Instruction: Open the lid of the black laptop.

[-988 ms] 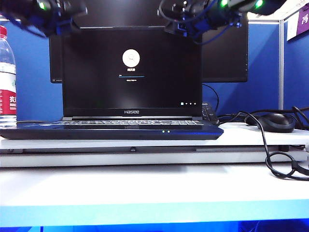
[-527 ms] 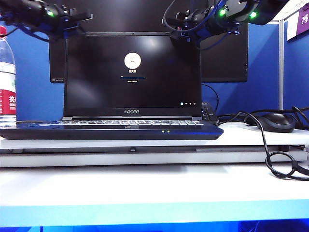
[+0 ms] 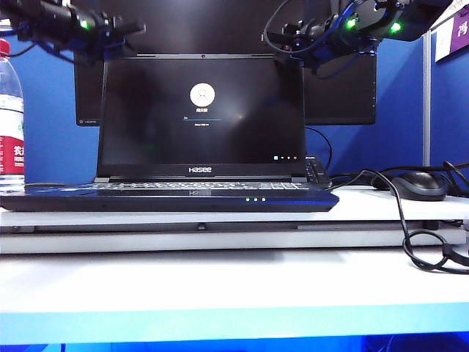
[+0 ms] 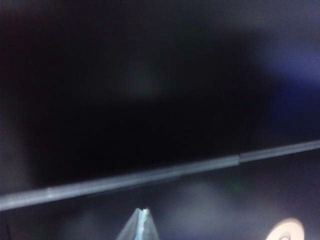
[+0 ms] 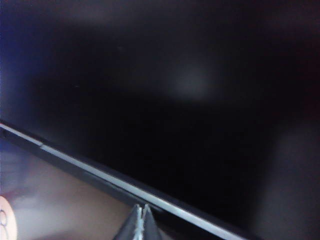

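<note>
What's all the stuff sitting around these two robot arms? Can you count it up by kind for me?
Laptops: 1, the black laptop, its lid open
Monitors: 1, a monitor behind it
Computer mice: 1, a black mouse
Water bottles: 1, a bottle at far left
End effectors: 2, the left end effector and right end effector, both shut, near the lid's top corners
Total: 6

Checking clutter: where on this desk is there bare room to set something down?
Free: the white table strip in front of the black laptop. Crowded: right side, with mouse and looping cables; bottle at far left. The left gripper and right gripper sit at the lid top corners.
</note>
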Action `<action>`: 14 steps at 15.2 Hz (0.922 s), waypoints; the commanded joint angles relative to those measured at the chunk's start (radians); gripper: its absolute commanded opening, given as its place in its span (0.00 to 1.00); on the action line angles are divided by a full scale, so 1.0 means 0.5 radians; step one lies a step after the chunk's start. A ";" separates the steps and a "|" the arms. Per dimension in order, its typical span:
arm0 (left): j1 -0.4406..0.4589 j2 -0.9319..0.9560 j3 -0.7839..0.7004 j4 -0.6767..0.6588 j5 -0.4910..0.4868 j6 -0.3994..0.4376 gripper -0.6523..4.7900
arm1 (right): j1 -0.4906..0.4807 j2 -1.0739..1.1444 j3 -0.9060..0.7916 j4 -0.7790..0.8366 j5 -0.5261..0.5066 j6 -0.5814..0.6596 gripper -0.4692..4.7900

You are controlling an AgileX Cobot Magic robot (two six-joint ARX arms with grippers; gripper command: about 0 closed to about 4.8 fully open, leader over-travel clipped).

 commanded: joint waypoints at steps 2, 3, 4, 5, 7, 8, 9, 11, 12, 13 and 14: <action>0.001 -0.039 0.013 -0.194 0.061 0.002 0.11 | -0.009 -0.082 0.015 -0.147 -0.114 0.121 0.08; 0.004 -0.088 0.013 -0.331 0.057 0.004 0.11 | -0.005 -0.142 -0.004 -0.207 -0.112 0.112 0.08; 0.005 -0.160 0.012 -0.464 0.008 0.007 0.11 | -0.004 -0.220 -0.056 -0.212 -0.113 0.111 0.08; 0.005 -0.253 0.008 -0.584 -0.024 0.011 0.11 | -0.004 -0.317 -0.126 -0.241 -0.113 0.126 0.08; 0.002 -0.509 -0.031 -0.799 0.031 0.005 0.11 | -0.004 -0.597 -0.346 -0.344 -0.150 0.165 0.08; 0.002 -0.667 -0.086 -0.878 0.031 -0.037 0.11 | -0.004 -0.810 -0.520 -0.403 -0.149 0.166 0.08; 0.002 -0.883 -0.171 -0.965 0.063 -0.132 0.11 | -0.004 -1.033 -0.694 -0.442 -0.142 0.167 0.08; -0.001 -1.394 -0.390 -1.083 0.156 -0.217 0.11 | -0.005 -1.592 -1.012 -0.618 -0.133 0.166 0.08; -0.026 -1.659 -0.529 -1.113 0.150 -0.217 0.11 | -0.005 -1.864 -1.122 -0.738 -0.134 0.167 0.08; -0.081 -1.910 -0.690 -1.131 0.146 -0.227 0.11 | -0.005 -2.117 -1.209 -0.868 -0.134 0.166 0.08; -0.118 -2.144 -0.848 -1.183 0.114 -0.228 0.11 | -0.005 -2.346 -1.270 -1.020 -0.132 0.165 0.08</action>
